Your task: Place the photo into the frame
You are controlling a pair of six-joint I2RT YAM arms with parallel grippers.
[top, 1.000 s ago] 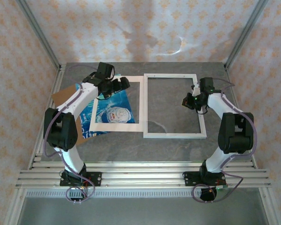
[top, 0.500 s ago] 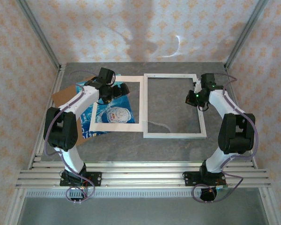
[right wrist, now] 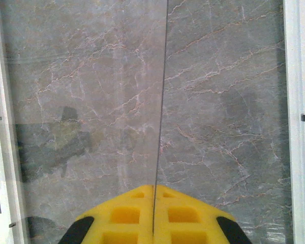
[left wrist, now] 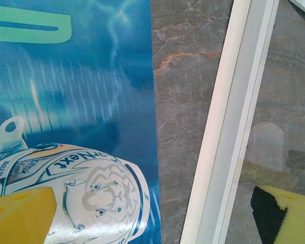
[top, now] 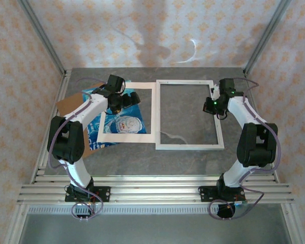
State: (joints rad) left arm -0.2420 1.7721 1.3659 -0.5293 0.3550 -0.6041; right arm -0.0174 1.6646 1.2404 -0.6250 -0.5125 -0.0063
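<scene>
Currently: left fingers (left wrist: 20,213) spread above right edge of photo (left wrist: 81,101), bare worktop (left wrist: 183,101) strip alongside; right fingers (right wrist: 127,218) pressed together over frame (top: 188,146), near its right border.

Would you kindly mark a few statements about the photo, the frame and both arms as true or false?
1. The teal-blue glossy photo already sits inside the thin white rectangular frame. False: it lies left of the frame, partly under the cream paper mat.
2. The left gripper has its jaws open over the photo's edge. True.
3. The right gripper has its jaws wide open. False: they are shut.
4. The frame lies on the grey marbled table. True.
</scene>
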